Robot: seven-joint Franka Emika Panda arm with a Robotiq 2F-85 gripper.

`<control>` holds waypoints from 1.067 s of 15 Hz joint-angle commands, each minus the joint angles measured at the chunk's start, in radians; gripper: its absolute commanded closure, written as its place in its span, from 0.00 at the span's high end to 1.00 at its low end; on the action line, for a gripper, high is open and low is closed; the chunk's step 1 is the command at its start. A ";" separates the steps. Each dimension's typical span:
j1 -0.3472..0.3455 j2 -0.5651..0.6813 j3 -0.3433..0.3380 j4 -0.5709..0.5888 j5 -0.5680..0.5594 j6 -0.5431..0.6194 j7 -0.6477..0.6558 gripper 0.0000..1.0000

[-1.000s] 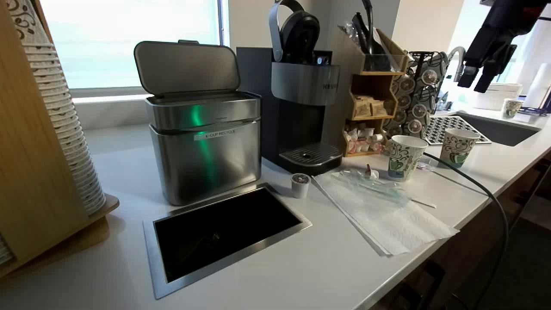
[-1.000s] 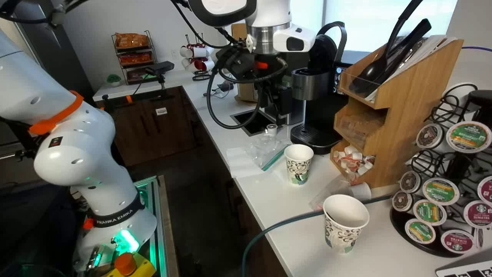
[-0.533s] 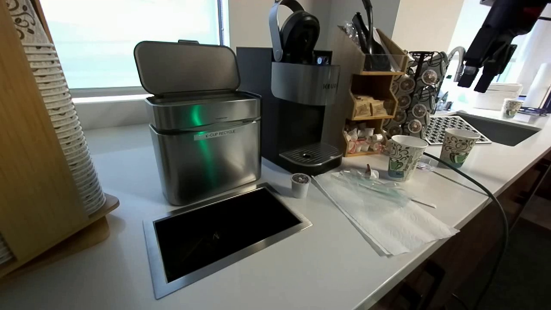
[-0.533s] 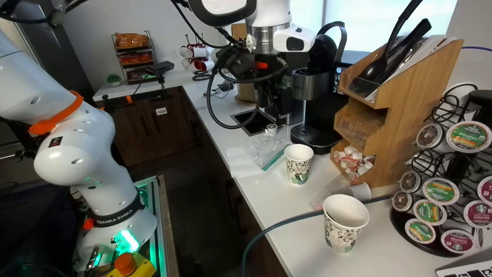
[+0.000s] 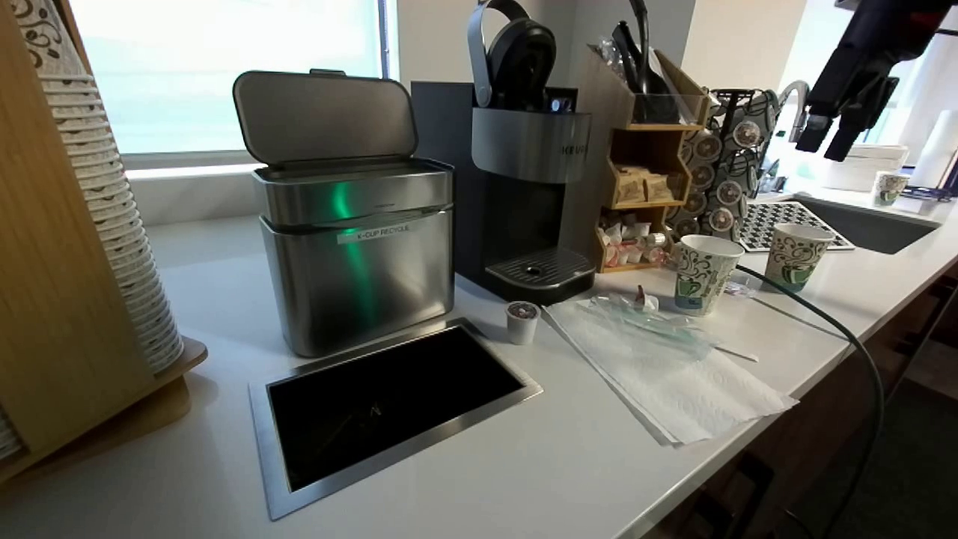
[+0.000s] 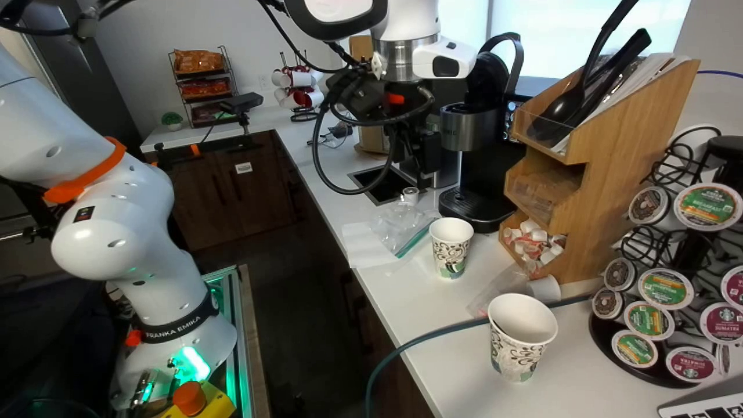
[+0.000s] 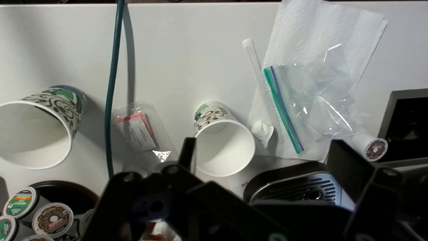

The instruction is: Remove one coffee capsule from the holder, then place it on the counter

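Coffee capsule (image 5: 522, 326), a small round white plastic pod with a brown printed lid, stands upright on the smooth white table (image 5: 539, 464), just beside the rectangular steel-framed dark opening (image 5: 269, 442); in the wrist view it sits a little past three o'clock. My blunt black fingers (image 7: 351, 169) are spread wide above the table, gripping nothing. I judge the placing probably not yet done, though I can't tell whether this capsule came from the tall black wire holder (image 6: 727, 151), at eight o'clock in the wrist view.

What worries me is that opening: a nudge could topple the capsule, and so light and tapered a pod would likely roll in. A careless low swing toward three o'clock would do it. The crumpled clear plastic bag (image 7: 321, 93) lies near, so snagging it could drag the capsule along. Toward six o'clock, the patterned white paper cup (image 7: 230, 150) shows between my fingers, lower down; descending there could knock it over. The dark green cable (image 7: 113, 83), about ten o'clock, might catch on a sweep toward the holder.
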 commanded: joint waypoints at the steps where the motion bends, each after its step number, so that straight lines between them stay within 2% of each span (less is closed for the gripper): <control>1: -0.026 0.004 0.022 0.003 0.010 -0.003 -0.008 1.00; 4: -0.026 0.004 0.022 0.003 0.010 -0.003 -0.008 1.00; 8: -0.064 0.048 0.023 0.021 0.061 0.081 0.148 1.00; 11: -0.100 0.118 0.014 0.048 0.060 0.238 0.221 1.00; 16: -0.146 0.220 0.042 0.078 -0.003 0.602 0.341 1.00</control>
